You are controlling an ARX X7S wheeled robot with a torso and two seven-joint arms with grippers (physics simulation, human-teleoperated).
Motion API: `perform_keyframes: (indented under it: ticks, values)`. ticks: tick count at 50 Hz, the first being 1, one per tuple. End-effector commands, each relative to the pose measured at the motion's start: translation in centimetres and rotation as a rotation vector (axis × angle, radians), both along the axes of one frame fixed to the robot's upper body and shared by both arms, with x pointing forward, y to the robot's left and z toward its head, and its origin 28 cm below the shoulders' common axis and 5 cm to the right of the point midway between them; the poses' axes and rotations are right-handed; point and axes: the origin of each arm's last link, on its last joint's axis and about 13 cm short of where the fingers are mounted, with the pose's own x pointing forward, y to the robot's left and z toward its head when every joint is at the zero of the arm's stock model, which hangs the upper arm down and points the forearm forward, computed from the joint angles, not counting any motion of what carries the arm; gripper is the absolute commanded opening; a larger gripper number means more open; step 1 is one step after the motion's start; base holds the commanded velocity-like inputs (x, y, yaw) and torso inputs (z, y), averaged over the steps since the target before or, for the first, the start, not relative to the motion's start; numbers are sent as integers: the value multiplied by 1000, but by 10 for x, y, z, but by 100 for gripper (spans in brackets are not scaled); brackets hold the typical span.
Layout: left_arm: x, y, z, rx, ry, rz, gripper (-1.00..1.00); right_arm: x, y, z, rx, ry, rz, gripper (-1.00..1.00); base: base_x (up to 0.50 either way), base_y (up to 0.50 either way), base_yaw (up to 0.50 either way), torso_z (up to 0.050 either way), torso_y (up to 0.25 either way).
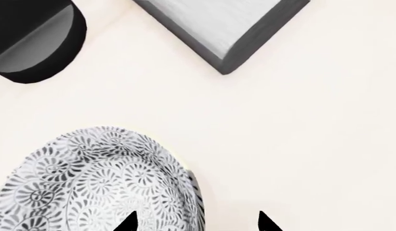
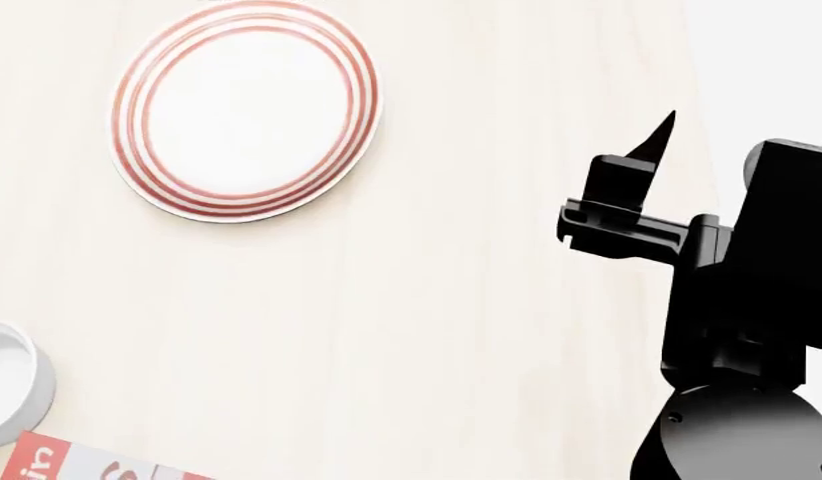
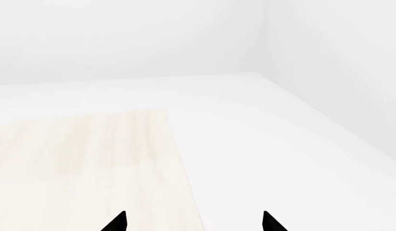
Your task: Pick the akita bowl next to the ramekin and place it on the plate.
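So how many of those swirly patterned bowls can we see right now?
1. The patterned bowl shows only in the left wrist view, on the table by the left gripper. The head view shows none, so others may sit out of frame.

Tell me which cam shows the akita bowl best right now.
Left wrist view: the grey-and-white patterned akita bowl fills its lower corner, by the left gripper tips. Head view and right wrist view show none of it.

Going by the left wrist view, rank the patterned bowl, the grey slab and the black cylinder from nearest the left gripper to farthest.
1. Patterned bowl: at the left gripper, one fingertip over its rim.
2. Grey slab: across bare table.
3. Black cylinder: far corner, about as distant as the slab; too close to call.
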Motion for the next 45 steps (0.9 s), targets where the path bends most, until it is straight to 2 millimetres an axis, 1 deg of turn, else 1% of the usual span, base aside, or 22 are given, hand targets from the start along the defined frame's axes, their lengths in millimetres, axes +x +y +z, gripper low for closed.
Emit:
perform_keyframes:
  ticks: [1,8,20,22,23,25,26,28,29,30,31,33,35,36,37,40,41,43,44,45]
  values:
    - [1,-2,-2,-31,-22,-7,-100,-1,-1,1,12,-12,2,100,0,0,0,0,0]
    - [1,-1,-3,-32,-21,-4,-100,-1,-1,1,13,-11,1,100,0,0,0,0,0]
    - [-1,-1,1,-21,-22,7,-100,0,-1,0,15,-10,-1,100,0,0,0,0,0]
    - [1,-1,4,10,-15,-27,-100,0,-1,1,15,-10,-1,100,0,0,0,0,0]
    - [3,-1,6,70,25,-95,-100,-1,-1,1,14,-10,0,100,0,0,0,0,0]
    - [6,-2,9,102,34,-141,-100,0,-1,1,15,-10,-1,100,0,0,0,0,0]
    - [7,-3,11,148,61,-197,-100,0,-1,1,15,-10,-1,100,0,0,0,0,0]
    - [12,-6,18,188,57,-273,-100,0,-1,1,13,-10,-1,100,0,0,0,0,0]
    - [16,-8,24,241,49,-320,-100,0,-1,1,12,-11,-1,100,0,0,0,0,0]
    - [18,-8,27,249,41,-329,-100,-1,-1,1,12,-11,-1,100,0,0,0,0,0]
    - [22,-11,35,285,29,-376,-100,0,-1,1,11,-11,-1,100,0,0,0,0,0]
    - [26,-13,45,318,5,-414,-100,-1,-1,2,12,-11,-2,100,0,0,0,0,0]
    - [32,-17,61,377,-26,-463,-100,-2,-1,2,11,-12,-2,100,0,0,0,0,0]
    - [33,-17,65,391,-31,-470,-100,-2,-1,2,11,-12,-2,100,0,0,0,0,0]
    - [36,-19,76,425,-65,-481,-100,-1,-1,1,11,-12,-3,100,0,0,0,0,0]
    - [39,-23,95,477,-110,-515,-100,-1,-1,1,10,-12,-2,100,0,0,0,0,0]
    - [41,-26,109,517,-141,-540,-100,-1,-1,1,10,-11,-2,100,0,0,0,0,0]
    - [44,-28,121,555,-164,-558,-100,-1,-1,1,10,-11,-2,100,0,0,0,0,0]
    - [46,-32,133,584,-186,-585,-100,-1,-1,1,10,-11,-3,100,0,0,0,0,0]
    - [47,-33,138,595,-192,-590,-100,-1,-1,1,10,-11,-3,100,0,0,0,0,0]
